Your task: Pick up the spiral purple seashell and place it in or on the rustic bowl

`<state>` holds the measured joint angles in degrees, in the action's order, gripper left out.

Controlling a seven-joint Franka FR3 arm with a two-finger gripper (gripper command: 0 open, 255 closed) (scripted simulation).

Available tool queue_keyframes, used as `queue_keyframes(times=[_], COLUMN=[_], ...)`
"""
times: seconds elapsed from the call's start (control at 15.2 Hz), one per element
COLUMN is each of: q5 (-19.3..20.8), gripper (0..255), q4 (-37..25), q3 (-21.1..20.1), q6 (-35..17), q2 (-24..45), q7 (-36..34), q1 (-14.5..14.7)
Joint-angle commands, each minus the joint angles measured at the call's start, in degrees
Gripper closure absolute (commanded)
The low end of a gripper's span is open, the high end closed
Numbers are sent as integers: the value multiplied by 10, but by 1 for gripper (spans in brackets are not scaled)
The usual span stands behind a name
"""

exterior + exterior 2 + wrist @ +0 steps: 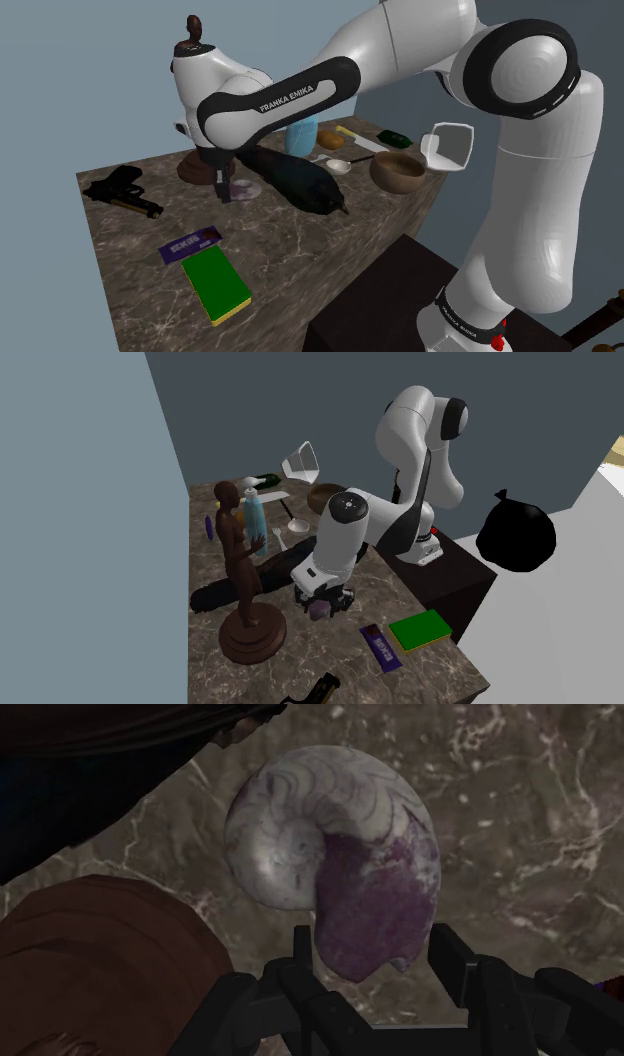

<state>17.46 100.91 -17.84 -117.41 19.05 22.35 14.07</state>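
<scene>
- Between the parted fingers of my black gripper lies the white-and-purple spiral seashell, unclasped.
- Closing off-centre, I risk squirting it against the brown statue base.

Classification: domestic interior; room type not determinable. Plain grey-blue walls meet in a corner, and a dark brown marble-veined table stands against them. The table carries mixed household and ornamental articles rather than trade equipment: a dark brown carved human figurine on a round base, a brown rounded bowl, a white spoon, a white angular cup, a pale blue bottle, a flat green book-like block and a purple wrapped bar. A tied black sack sits on the pale floor beside the stand.
</scene>
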Motion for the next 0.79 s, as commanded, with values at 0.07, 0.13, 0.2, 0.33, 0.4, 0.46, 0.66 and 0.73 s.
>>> queue_keyframes(times=[0.07,0.13,0.2,0.33,0.4,0.46,0.66,0.73], q5=[0,0,0,-2,-3,-5,-10,-11], gripper=[255,255,255,255,255,255,255,255], q4=[0,0,0,-3,-7,-12,-25,-29], q3=[0,0,0,-1,-1,-2,-3,-4], q6=[0,0,0,6,13,19,39,45], q2=[0,0,0,-3,-6,-8,-16,-18], q7=[0,0,0,2,4,6,11,13], q1=[0,0,0,0,-1,-1,-1,-1])
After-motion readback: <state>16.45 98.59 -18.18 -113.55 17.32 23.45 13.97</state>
